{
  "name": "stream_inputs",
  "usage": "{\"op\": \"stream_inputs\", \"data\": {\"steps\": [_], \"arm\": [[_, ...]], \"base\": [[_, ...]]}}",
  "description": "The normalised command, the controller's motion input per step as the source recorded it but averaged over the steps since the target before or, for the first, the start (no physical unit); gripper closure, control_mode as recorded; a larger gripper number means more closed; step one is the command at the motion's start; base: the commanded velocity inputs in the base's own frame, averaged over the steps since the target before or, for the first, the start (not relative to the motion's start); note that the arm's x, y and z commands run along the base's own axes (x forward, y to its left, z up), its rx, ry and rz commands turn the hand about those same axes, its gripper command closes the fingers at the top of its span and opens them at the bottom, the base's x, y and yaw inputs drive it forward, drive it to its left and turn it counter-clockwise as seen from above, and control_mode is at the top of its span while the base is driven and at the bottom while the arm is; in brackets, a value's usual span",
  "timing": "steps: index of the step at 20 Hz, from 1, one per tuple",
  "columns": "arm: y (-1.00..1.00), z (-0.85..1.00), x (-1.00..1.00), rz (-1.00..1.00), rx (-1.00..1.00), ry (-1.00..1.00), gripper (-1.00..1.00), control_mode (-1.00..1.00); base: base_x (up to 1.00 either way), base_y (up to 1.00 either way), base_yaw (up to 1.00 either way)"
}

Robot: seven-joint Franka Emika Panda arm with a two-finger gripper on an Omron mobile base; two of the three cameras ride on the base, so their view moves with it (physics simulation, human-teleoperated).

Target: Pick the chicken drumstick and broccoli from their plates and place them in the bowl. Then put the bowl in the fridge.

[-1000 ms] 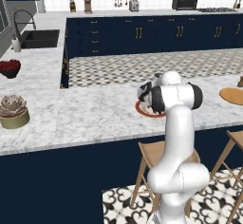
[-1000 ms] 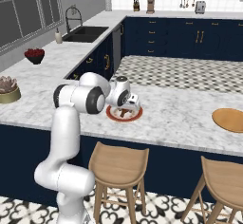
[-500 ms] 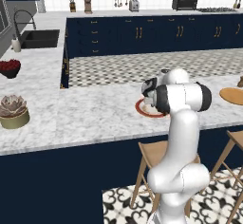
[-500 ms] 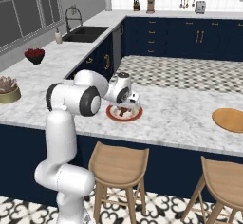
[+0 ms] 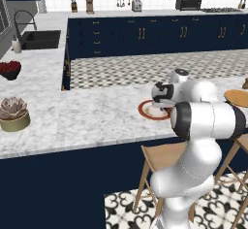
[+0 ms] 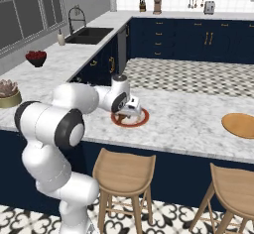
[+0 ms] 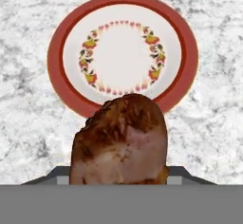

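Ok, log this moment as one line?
pincer: shut on chicken drumstick | lifted above red-rimmed plate | plate bare | tan plate: apart, on counter

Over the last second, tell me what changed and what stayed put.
The arm's elbow swung back toward the base, while the gripper stayed over the red-rimmed plate, shut on the chicken drumstick, which is off the plate. The tan plate and the counter are unchanged.
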Motion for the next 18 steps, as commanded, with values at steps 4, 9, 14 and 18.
{"op": "stream_inputs", "data": {"steps": [4,9,14,18], "arm": [[0.18,0.69,-0.77,0.00,0.00,-0.02,1.00,-1.00],[0.02,0.64,-0.61,0.00,0.00,0.04,1.00,1.00],[0.00,0.00,0.00,0.00,0.00,0.00,1.00,1.00],[0.00,0.00,0.00,0.00,0.00,0.00,1.00,1.00]], "base": [[0.00,0.00,0.00],[-0.20,-0.03,0.00],[-0.61,-0.78,0.01],[0.00,-1.00,0.10]]}}
